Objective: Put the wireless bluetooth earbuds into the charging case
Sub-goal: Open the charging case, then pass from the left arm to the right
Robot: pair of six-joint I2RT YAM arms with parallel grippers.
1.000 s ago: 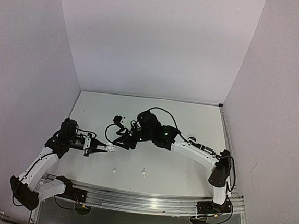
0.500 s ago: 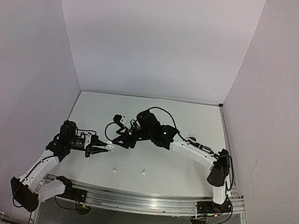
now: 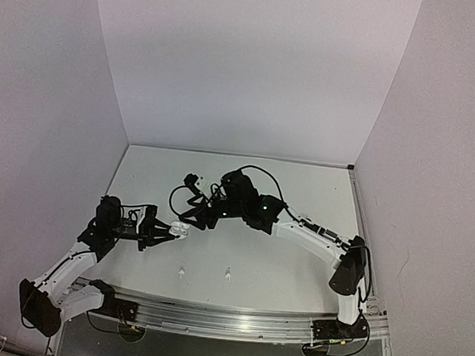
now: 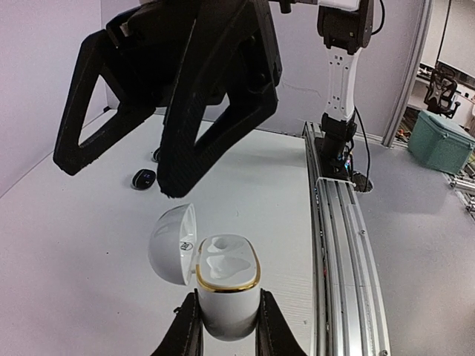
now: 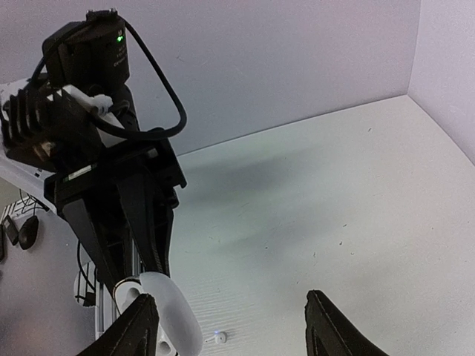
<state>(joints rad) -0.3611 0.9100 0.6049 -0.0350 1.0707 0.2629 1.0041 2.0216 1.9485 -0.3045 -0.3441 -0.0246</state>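
Observation:
My left gripper (image 3: 166,233) is shut on the body of a white charging case (image 4: 226,285) with a gold rim. The lid (image 4: 173,243) is swung open and both sockets are empty. The case also shows in the top view (image 3: 180,230). My right gripper (image 3: 191,217) is open and empty, its black fingers (image 4: 211,89) hanging just above and behind the case. In the right wrist view the right gripper (image 5: 234,334) straddles the case lid (image 5: 171,311). Two white earbuds (image 3: 181,270) (image 3: 227,272) lie on the table near the front; one shows in the right wrist view (image 5: 217,337). No black earbuds are visible.
A small black rounded object (image 4: 143,179) lies on the table beyond the case, with another dark one (image 4: 156,154) behind it. The metal base rail (image 4: 345,245) runs along the table's near edge. White walls enclose the table (image 3: 303,192) on three sides.
My left gripper has lifted and tilted the open white case up toward the right gripper. The right gripper has shifted slightly right and back, over the case.

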